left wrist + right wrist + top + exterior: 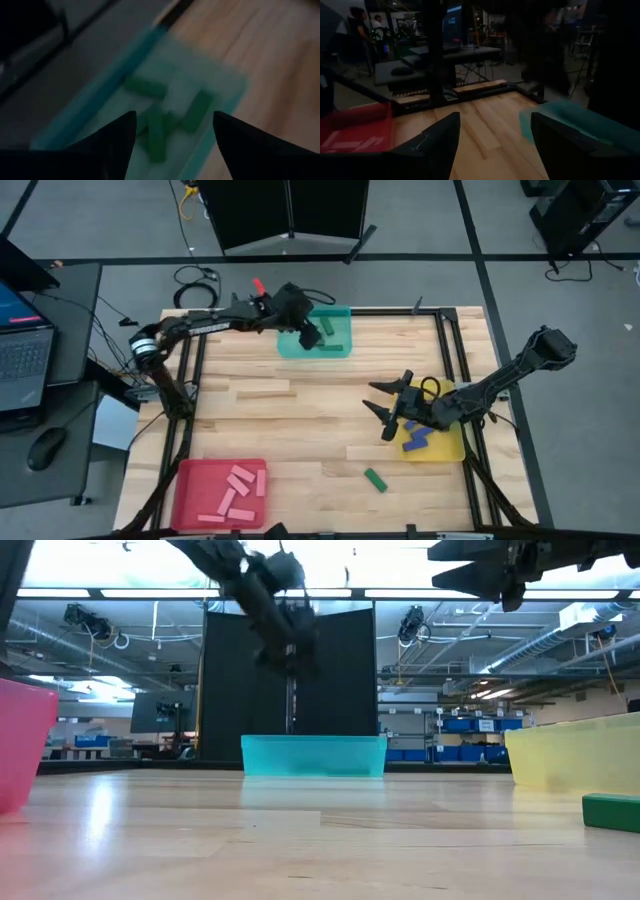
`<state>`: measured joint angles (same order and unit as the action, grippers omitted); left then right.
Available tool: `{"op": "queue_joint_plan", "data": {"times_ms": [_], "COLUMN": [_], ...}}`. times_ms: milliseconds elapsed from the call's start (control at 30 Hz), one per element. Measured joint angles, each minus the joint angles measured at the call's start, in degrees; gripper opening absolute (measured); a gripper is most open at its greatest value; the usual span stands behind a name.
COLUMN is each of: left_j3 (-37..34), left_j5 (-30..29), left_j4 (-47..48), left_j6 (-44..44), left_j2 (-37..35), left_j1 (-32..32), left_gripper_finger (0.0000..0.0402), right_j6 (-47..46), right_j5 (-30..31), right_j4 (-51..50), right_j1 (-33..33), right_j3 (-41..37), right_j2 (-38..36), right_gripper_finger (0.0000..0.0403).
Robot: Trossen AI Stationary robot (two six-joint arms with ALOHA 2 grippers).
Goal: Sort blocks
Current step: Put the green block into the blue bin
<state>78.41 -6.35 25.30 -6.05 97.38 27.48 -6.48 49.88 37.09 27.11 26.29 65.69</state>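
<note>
On the bare wooden table (300, 430) lies one single green block (375, 479), between the red tray (190, 485) and the yellow tray (445, 448) and close to the front edge; its long axis runs slantwise, from the upper left to the lower right in the high view. The teal tray (340, 348) at the far edge holds green blocks (192, 111); the left wrist view shows about four of them, crossing one another in different directions. The red tray holds pink blocks (235, 485), about five, lying mostly slantwise. In the yellow tray I can see about three blue blocks (417, 440), partly hidden by the right arm. The left gripper (303, 332) hangs over the teal tray with its fingers well apart and nothing between them. The right gripper (385, 410) is above the table just beside the yellow tray, its fingers also spread and empty. In the right wrist view, persons stand far behind the table.
</note>
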Motion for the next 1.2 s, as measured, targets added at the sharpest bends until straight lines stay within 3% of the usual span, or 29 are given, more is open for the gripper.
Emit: {"op": "queue_joint_plan", "data": {"times_ms": [133, 300, 433, 567, 767, 1000, 1200], "left_j3": [0.0, 0.0, -3.2, -8.4, -19.0, -30.1, -34.5], "left_j5": [0.0, -0.3, -1.0, -5.4, -10.9, -11.0, -11.1], "left_j4": [-3.0, -2.6, -3.3, -3.2, -9.4, -22.8, -26.1], "left_j6": [2.5, 2.8, 2.4, -0.1, -3.6, -7.5, -9.5], "left_j2": [-7.2, -18.6, -26.8, -33.1, -38.5, -41.3, -42.6], "left_j1": [-1.9, -5.0, -9.6, -14.8, -20.9, -24.2, -26.1], "left_gripper_finger": [0.0254, 0.0236, 0.0230, 0.0229, 0.0229, 0.0229, 0.0229], "right_j6": [0.2, -1.4, -10.6, -21.4, -32.7, -45.5, -50.4], "right_j5": [-2.8, -14.5, -21.7, -25.9, -34.0, -37.2, -39.1], "right_j4": [-1.0, -5.5, -26.2, -50.0, -67.6, -72.8, -71.8], "right_j1": [-0.8, -3.0, -3.7, -3.1, 0.4, 4.6, 6.4], "right_j3": [3.0, 9.8, 18.3, 28.4, 36.9, 38.2, 38.2], "right_j2": [3.0, 9.8, 15.5, 21.1, 26.1, 28.1, 32.4], "right_gripper_finger": [0.0255, 0.0256, 0.0256, 0.0259, 0.0275, 0.0310, 0.0334]}}
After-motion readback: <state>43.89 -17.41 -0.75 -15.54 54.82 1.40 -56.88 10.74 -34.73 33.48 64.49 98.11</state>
